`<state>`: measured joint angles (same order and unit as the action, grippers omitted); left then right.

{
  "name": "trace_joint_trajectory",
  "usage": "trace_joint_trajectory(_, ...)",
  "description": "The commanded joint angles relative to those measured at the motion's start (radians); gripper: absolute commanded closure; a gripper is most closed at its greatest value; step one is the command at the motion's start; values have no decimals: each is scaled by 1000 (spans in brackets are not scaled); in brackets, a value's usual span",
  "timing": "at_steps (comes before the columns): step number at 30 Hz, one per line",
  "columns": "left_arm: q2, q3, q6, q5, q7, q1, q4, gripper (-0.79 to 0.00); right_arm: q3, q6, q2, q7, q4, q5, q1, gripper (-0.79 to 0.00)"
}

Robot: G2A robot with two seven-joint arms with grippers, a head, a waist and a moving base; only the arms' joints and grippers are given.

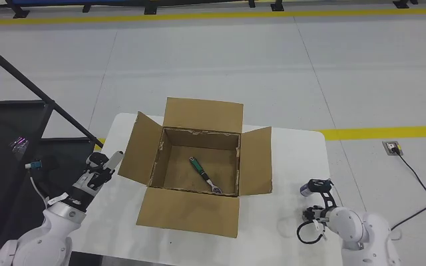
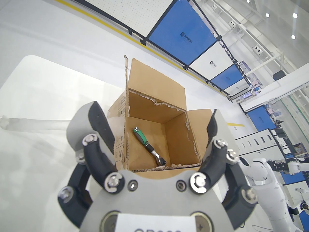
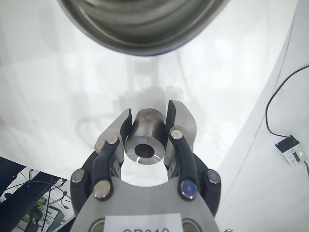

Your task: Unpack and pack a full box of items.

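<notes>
An open cardboard box [image 1: 200,213] [image 2: 154,90] stands mid-table with its flaps spread. Inside lies a ratchet wrench with a green handle [image 1: 204,174] [image 2: 148,144]. My left gripper [image 1: 110,159] [image 2: 155,111] hangs open just outside the box's left flap, nothing between its fingers. My right gripper [image 1: 313,216] [image 3: 150,109] is low over the table right of the box, shut on a short steel cylinder with a centre hole [image 3: 147,131]. A metal can [image 1: 311,189] [image 3: 142,13] stands on the table just beyond the right gripper, its end facing up.
A translucent rod [image 2: 36,123] lies on the white table [image 1: 293,159] near the left gripper. A black frame [image 1: 26,126] stands off the table's left side. A power socket with a cable [image 1: 391,147] [image 3: 291,154] lies on the floor to the right.
</notes>
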<state>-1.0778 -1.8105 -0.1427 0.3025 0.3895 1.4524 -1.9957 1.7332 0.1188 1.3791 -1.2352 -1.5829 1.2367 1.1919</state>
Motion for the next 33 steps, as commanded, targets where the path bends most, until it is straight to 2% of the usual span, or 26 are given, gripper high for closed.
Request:
trace_joint_trajectory(1, 0, 0, 0, 0, 0, 0, 0, -785, 0, -12, -3, 9, -19, 2, 7, -135)
trace_joint_trajectory(4, 0, 0, 0, 0, 0, 0, 0, -785, -1, -34, -6, 13, -64, 9, 22, -102)
trace_joint_trajectory(7, 0, 0, 0, 0, 0, 0, 0, -785, -1, -68, -9, 21, -149, 23, 45, -9)
trace_joint_trajectory(8, 0, 0, 0, 0, 0, 0, 0, -785, -5, -75, -9, 27, -193, 24, 53, 0)
trace_joint_trajectory(16, 0, 0, 0, 0, 0, 0, 0, -785, -40, -262, -7, 49, -532, 123, 87, 0)
trace_joint_trajectory(19, 0, 0, 0, 0, 0, 0, 0, -785, -96, -316, -5, 55, -600, 179, 43, 0)
trace_joint_trajectory(21, 0, 0, 0, 0, 0, 0, 0, -785, -160, -328, -4, 44, -611, 227, -24, 0)
trace_joint_trajectory(25, 0, 0, 0, 0, 0, 0, 0, -785, -343, -306, 8, 36, -543, 272, -200, 0)
trace_joint_trajectory(27, 0, 0, 0, 0, 0, 0, 0, -785, -449, -297, 18, 32, -457, 298, -301, 0)
trace_joint_trajectory(29, 0, 0, 0, 0, 0, 0, 0, -785, -563, -275, 36, 33, -336, 271, -414, 0)
trace_joint_trajectory(33, 0, 0, 0, 0, 0, 0, 0, -785, -787, -257, 92, 31, -2, 212, -660, 0)
